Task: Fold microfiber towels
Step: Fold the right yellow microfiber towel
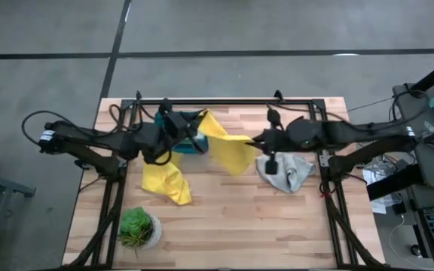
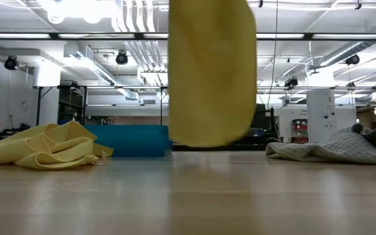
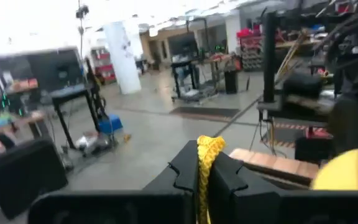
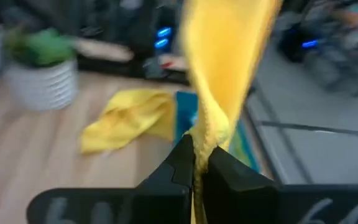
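Observation:
A yellow towel point(image 1: 230, 149) hangs between my two grippers above the table's middle; in the low view point(image 2: 211, 72) its lower edge is just off the wood. My left gripper point(image 1: 200, 128) is shut on one upper corner and my right gripper point(image 1: 258, 140) on the other. A second yellow towel point(image 1: 166, 183) lies crumpled on the table at the near left. A pale grey towel point(image 1: 285, 172) lies crumpled at the right. The lime green and light blue towels are not in view. My left gripper pinches a bunched edge of the yellow towel point(image 3: 207, 153) between its two fingers point(image 3: 184, 175), which come roughly level from the table's left. The cloth sticks out past the fingertips. The towel hangs clear of the table. My right gripper pinches a bunched upper edge of the same towel point(image 4: 207, 132) between its two fingers point(image 4: 229, 171), which come roughly level from the table's right. The cloth spreads out beyond the fingertips toward the left gripper. The towel hangs below, lifted clear.
A teal tray point(image 1: 193, 147) sits behind the hanging towel, under the left gripper, and also shows in the low view point(image 2: 132, 140). A green potted plant point(image 1: 137, 227) stands at the near left corner. Bare wood lies at the near middle and near right.

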You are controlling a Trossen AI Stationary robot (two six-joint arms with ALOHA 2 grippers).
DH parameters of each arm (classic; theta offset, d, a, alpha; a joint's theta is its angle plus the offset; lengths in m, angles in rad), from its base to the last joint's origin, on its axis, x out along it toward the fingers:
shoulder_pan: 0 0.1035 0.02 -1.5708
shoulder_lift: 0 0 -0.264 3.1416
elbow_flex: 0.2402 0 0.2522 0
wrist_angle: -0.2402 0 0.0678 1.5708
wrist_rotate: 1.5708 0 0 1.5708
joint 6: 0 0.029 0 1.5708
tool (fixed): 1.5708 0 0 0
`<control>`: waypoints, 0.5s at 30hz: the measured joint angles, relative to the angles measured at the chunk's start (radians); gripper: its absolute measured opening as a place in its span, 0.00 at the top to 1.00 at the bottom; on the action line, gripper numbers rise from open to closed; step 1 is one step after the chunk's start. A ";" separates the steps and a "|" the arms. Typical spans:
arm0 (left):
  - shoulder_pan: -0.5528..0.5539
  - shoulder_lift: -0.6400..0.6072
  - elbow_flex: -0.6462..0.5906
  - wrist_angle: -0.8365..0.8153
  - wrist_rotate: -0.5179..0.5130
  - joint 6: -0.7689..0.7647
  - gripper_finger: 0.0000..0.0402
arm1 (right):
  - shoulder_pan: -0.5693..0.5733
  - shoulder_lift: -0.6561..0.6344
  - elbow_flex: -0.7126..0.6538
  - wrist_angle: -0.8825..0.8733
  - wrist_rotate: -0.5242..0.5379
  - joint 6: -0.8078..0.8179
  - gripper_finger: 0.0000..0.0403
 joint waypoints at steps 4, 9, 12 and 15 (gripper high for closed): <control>-0.005 -0.004 -0.002 -0.089 0.039 -0.081 1.00 | -0.004 0.004 0.104 -0.222 -0.089 -0.003 0.98; -0.008 -0.001 -0.002 -0.256 0.162 -0.234 0.98 | -0.004 0.004 0.126 -0.349 -0.081 0.027 0.98; -0.008 0.008 -0.003 -0.353 0.214 -0.324 0.93 | -0.004 0.003 0.109 -0.401 -0.057 0.055 0.98; -0.012 0.010 -0.004 -0.484 0.221 -0.409 0.84 | -0.004 0.002 0.092 -0.481 -0.052 0.088 0.98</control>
